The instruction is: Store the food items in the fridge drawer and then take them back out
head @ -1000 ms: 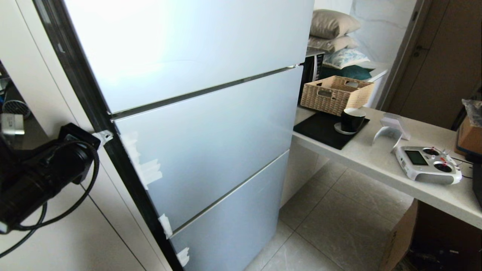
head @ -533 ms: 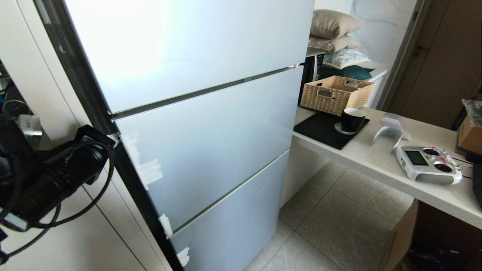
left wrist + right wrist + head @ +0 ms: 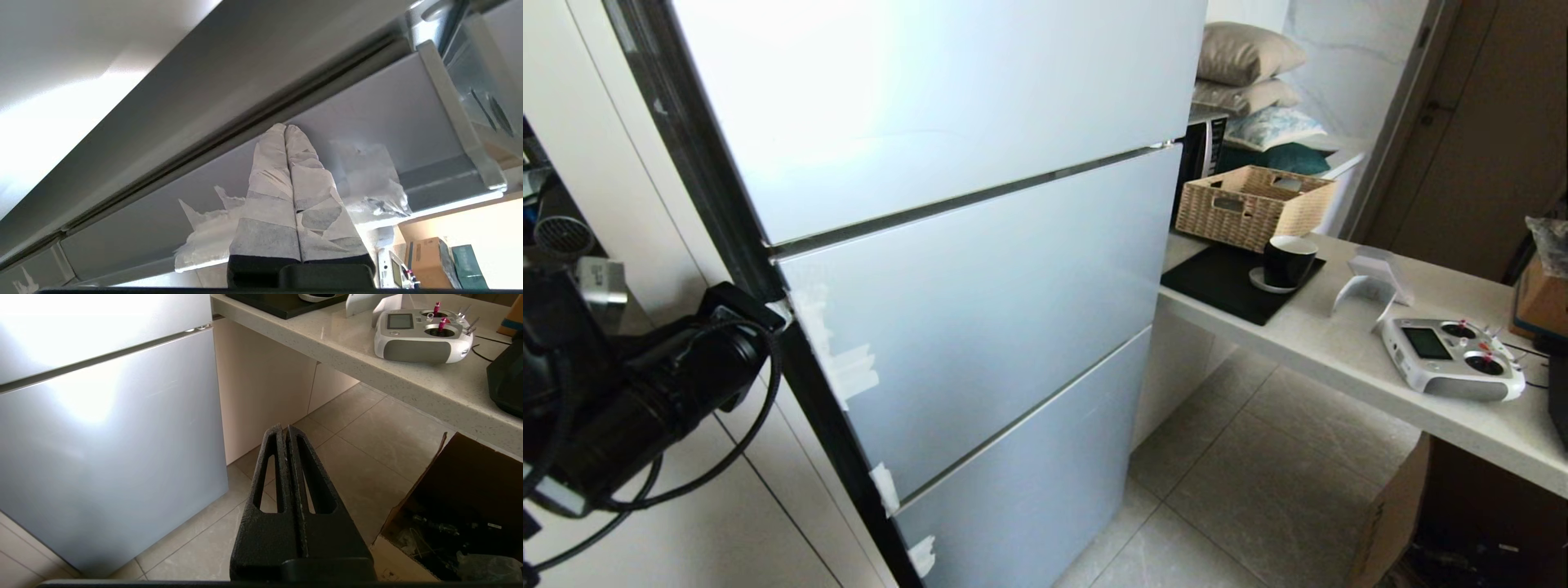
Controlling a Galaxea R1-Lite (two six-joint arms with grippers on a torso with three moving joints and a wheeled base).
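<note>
Fridge point(image 3: 980, 310) closed; fridge drawer and food items not in view, presumably inside.

Left gripper point(image 3: 286, 127) at the middle door's side edge point(image 3: 359, 122), taped fingers point(image 3: 304, 175) pressed together; risk: tips slip off the seam, door stays shut.

The left wrist view shows that contact; head view shows it too.

Right gripper point(image 3: 284, 427) idle over the floor point(image 3: 359, 457), fingers pressed together.

A wicker basket point(image 3: 1252, 203) is sitting on the counter point(image 3: 1347, 351) at upper right, beside a black cup point(image 3: 1286, 260) on a dark mat point(image 3: 1217, 286). A white remote controller point(image 3: 1452, 358) is lying further right. Pillows point(image 3: 1245, 51) are piling behind.
</note>
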